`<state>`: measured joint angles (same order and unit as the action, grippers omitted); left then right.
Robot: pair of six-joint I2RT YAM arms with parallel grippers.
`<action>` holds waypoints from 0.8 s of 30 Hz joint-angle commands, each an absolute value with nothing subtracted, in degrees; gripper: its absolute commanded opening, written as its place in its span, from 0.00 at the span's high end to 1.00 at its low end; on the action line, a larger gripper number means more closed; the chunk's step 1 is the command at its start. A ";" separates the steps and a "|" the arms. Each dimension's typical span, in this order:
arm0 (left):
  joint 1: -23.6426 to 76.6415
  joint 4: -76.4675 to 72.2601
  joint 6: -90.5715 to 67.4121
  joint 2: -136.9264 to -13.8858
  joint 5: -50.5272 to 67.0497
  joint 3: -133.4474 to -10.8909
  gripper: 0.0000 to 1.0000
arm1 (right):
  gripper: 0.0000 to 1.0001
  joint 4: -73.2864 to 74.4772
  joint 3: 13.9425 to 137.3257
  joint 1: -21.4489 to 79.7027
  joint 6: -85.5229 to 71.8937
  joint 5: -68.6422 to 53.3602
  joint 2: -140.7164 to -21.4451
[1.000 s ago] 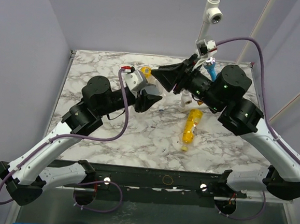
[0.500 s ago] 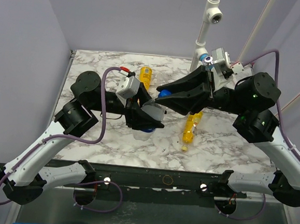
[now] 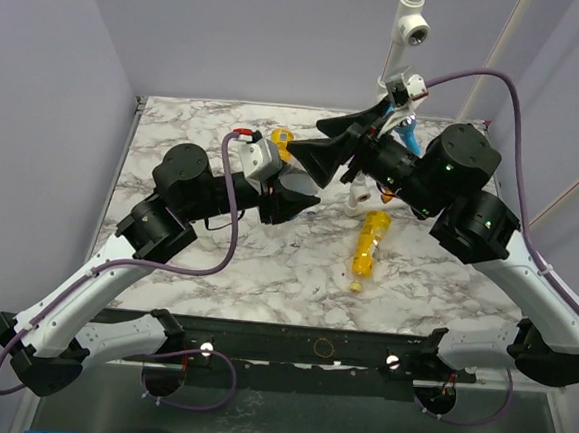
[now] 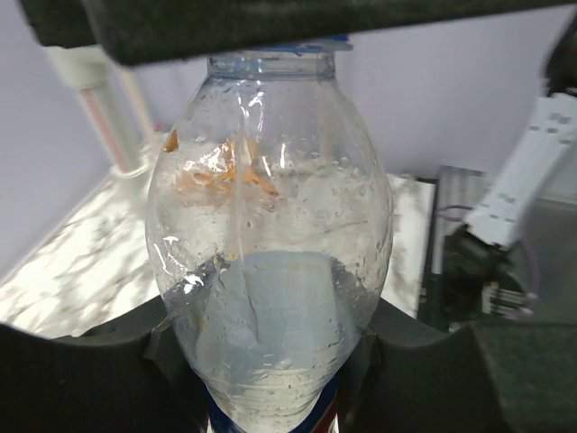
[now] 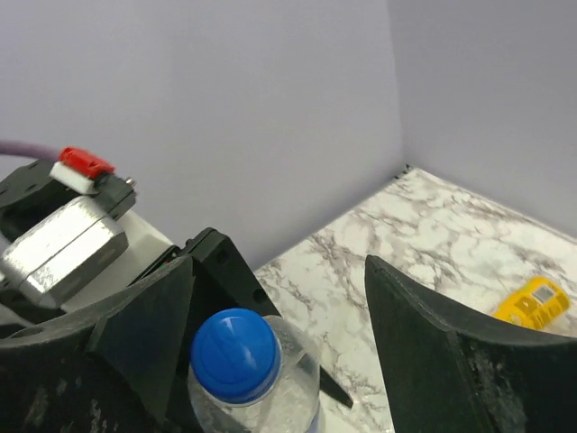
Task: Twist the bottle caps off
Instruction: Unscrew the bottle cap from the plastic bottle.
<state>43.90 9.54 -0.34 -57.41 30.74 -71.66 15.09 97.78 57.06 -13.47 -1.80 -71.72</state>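
My left gripper (image 4: 270,370) is shut on the lower body of a clear bottle (image 4: 270,253) with a blue label, holding it upright above the table. Its blue cap (image 5: 234,354) sits on the neck between the jaws of my right gripper (image 5: 278,263), which stands open. The cap is close to the left finger (image 5: 135,334) and well apart from the right one. From above, the left gripper (image 3: 289,191) and right gripper (image 3: 324,157) meet over the table's middle back, and they hide the held bottle.
A yellow-orange bottle (image 3: 369,245) lies on the marble table (image 3: 266,265) right of centre. Another yellow bottle (image 3: 280,141) lies at the back, seen also in the right wrist view as the yellow bottle (image 5: 532,302). A white pipe fitting stands under the right arm. A camera pole (image 3: 404,35) rises behind.
My right gripper's jaws have opened off the blue cap. Since half a second ago both arms have moved up a little, the left still holding the bottle.
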 commanded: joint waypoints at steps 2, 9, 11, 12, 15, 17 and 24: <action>43.94 8.37 7.00 -57.46 13.26 -69.79 0.96 | 0.26 20.05 100.76 57.22 -16.14 6.81 -74.41; 43.91 7.31 7.31 -57.14 10.99 -68.96 0.96 | 0.53 19.46 100.74 57.22 -17.27 6.90 -75.41; 43.95 7.28 7.12 -57.05 11.22 -68.74 0.96 | 0.61 18.54 100.17 57.24 -17.48 6.68 -75.19; 43.92 7.29 7.03 -56.99 11.45 -68.65 0.96 | 0.64 18.15 99.84 57.26 -17.53 6.38 -75.06; 43.95 7.30 6.83 -56.89 12.08 -68.38 0.96 | 0.65 16.67 99.20 57.25 -17.58 5.26 -74.56; 43.92 7.29 6.77 -56.85 12.55 -68.21 0.96 | 0.65 15.70 98.68 57.22 -17.49 4.84 -74.16; 43.92 7.29 6.42 -56.94 13.40 -68.11 0.96 | 0.61 13.95 98.11 57.22 -17.62 4.15 -73.71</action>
